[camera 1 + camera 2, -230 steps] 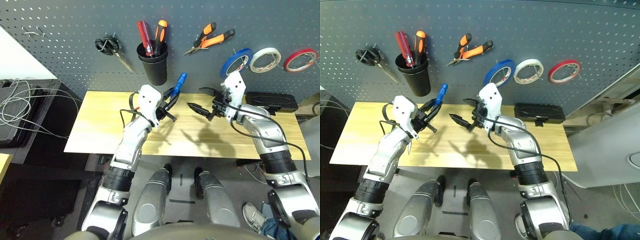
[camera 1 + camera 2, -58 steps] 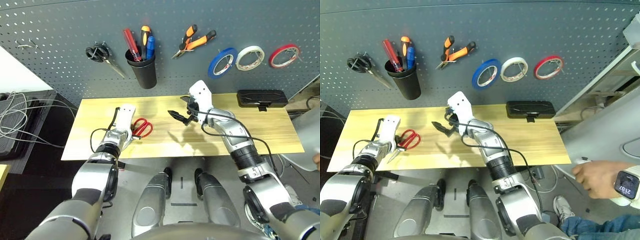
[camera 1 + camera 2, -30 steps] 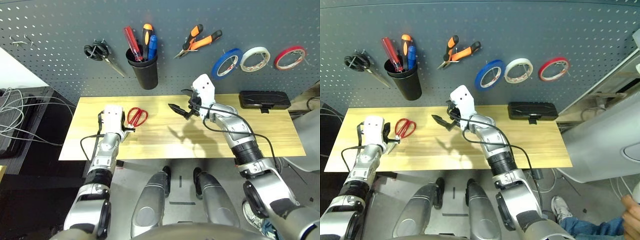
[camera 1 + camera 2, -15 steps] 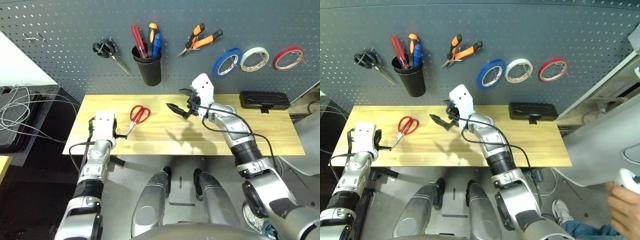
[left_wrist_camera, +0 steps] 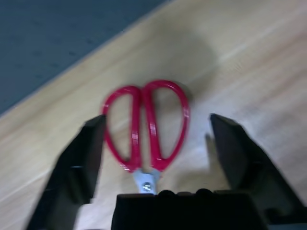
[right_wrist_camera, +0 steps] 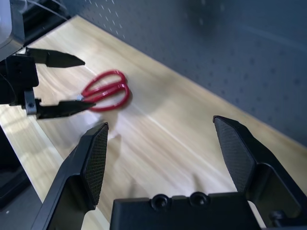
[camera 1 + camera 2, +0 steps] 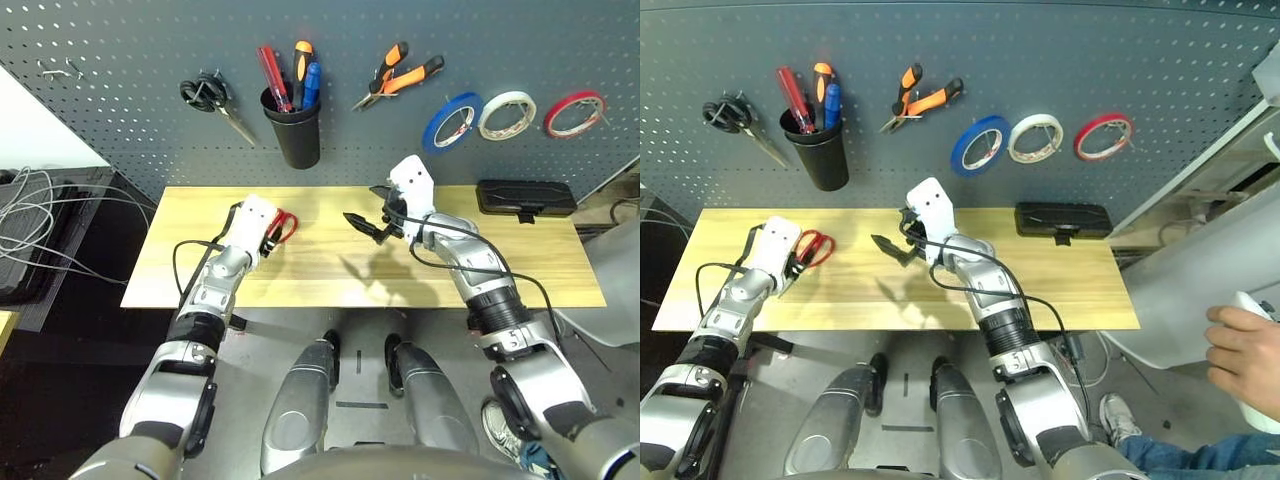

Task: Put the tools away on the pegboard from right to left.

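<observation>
three tape rolls (image 7: 509,116), two scissors (image 7: 282,225), one pliers (image 7: 402,77), one cup (image 7: 296,130).

Red-handled scissors (image 7: 281,225) flat on wooden table, centre-left of frame, blades hidden.
Blue-handled screwdriver (image 7: 311,84) upright in black cup, top centre.
Orange-and-black pliers (image 7: 400,75) hung upper centre of pegboard (image 7: 120,110).
Blue tape roll (image 7: 449,122) hung upper right.

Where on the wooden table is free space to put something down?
Free: the table between the right gripper and the black case, and its front strip. Crowded: the left part, where the open left gripper surrounds the red-handled scissors.
</observation>
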